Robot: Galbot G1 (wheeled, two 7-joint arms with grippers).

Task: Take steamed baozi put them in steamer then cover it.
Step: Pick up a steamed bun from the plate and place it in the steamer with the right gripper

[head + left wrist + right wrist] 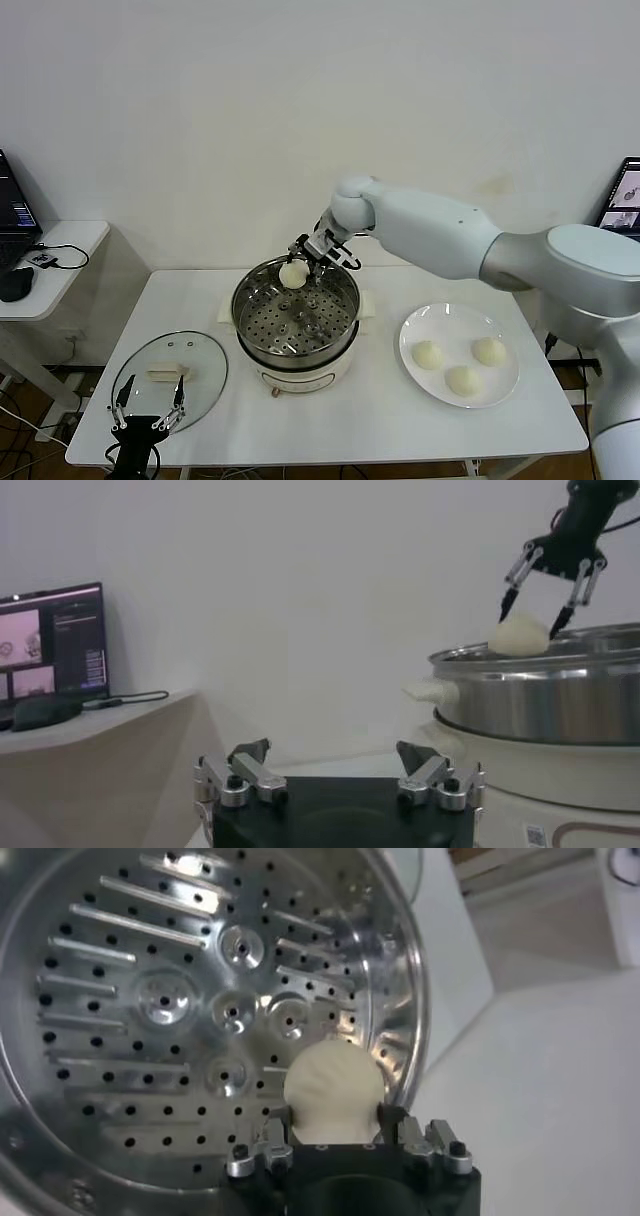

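Right gripper [312, 256] is shown above the far rim of the round, shiny stainless-steel steamer [262, 340], its thin metal fingers closed around one smooth, cream-white round baozi [294, 274], which is held over the perforated tray [150, 998]. Round holes, raised slots and dimpled bosses are seen on that tray. Three further smooth cream-white buns [462, 379] are seen on a flat white round plate [420, 325] near the table's right edge. The round clear glass cover [205, 352], metal-rimmed with a cream rectangular handle, lies at the front left corner. Left gripper [148, 405] is held over it, fingers spread apart and empty. No legible writing is visible.
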